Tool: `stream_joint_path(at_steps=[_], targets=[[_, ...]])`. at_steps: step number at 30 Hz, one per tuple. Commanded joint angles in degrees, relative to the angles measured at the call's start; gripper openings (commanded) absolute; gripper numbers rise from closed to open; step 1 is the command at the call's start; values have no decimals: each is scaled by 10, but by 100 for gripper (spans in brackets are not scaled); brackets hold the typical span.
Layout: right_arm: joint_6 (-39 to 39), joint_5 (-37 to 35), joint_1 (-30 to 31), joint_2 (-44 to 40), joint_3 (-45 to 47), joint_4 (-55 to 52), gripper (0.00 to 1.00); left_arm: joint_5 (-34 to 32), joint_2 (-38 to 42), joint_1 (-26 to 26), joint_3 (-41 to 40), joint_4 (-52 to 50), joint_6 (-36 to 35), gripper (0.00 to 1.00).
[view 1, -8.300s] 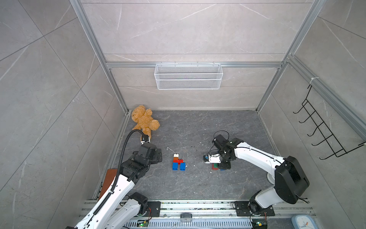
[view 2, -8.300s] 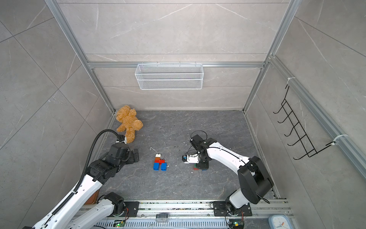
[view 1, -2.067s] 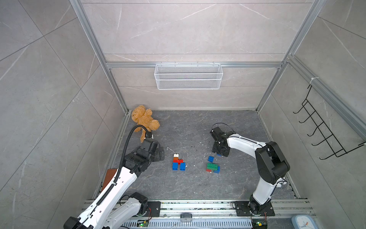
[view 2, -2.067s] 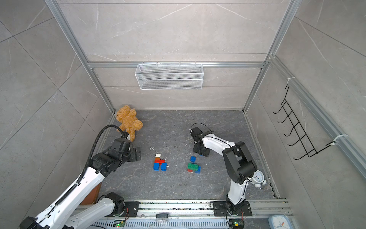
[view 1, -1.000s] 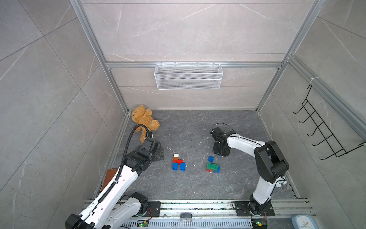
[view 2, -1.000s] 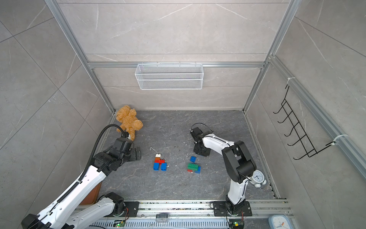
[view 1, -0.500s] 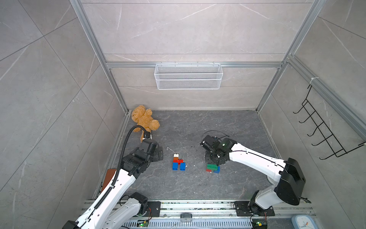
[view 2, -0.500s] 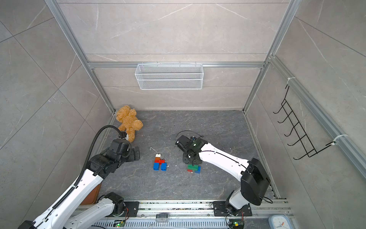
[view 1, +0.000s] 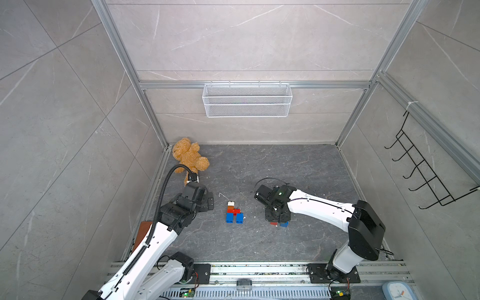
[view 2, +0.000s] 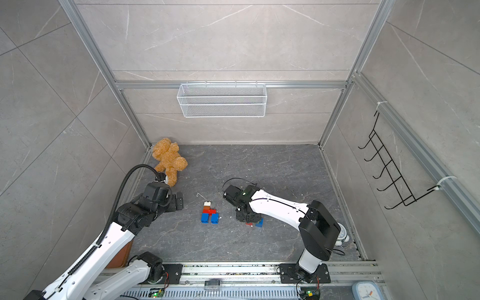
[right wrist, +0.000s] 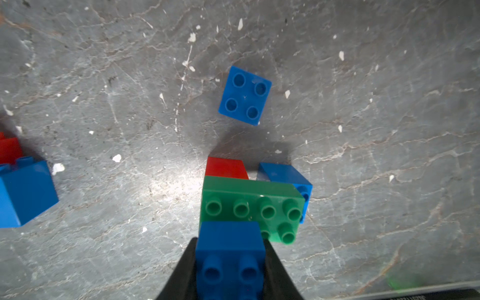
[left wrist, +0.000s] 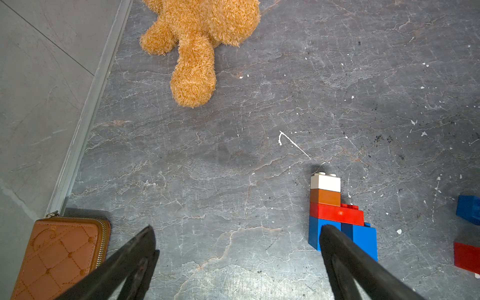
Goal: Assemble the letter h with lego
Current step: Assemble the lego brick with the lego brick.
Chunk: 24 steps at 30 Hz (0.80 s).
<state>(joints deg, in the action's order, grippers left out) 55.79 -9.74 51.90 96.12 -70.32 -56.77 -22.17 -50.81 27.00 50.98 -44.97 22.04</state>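
A joined lego stack lies flat mid-floor: white, brown, red, then two blue bricks. My left gripper is open just left of it, nothing between its fingers. My right gripper is shut on a blue square brick, held over one end of a long green brick; whether the two touch I cannot tell. Under the green brick sit a red brick and a blue brick. A loose blue square brick lies studs-up just beyond.
A tan teddy bear lies in the back left corner. A brown quilted wallet rests by the left wall rail. A white wire basket hangs on the back wall and black hooks on the right wall.
The right arm has swung from farther back toward the front and left, coming over the green brick. The left arm has barely shifted.
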Motion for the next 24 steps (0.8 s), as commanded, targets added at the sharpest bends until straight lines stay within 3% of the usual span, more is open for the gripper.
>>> stream_joint_path(at_steps=[1, 24], targets=[[29, 0, 3, 10, 0, -5, 0, 1, 7, -1, 8, -5, -6, 100], [51, -32, 2, 12, 1, 12, 0, 2, 1, 0, 8, -4, -7, 100]])
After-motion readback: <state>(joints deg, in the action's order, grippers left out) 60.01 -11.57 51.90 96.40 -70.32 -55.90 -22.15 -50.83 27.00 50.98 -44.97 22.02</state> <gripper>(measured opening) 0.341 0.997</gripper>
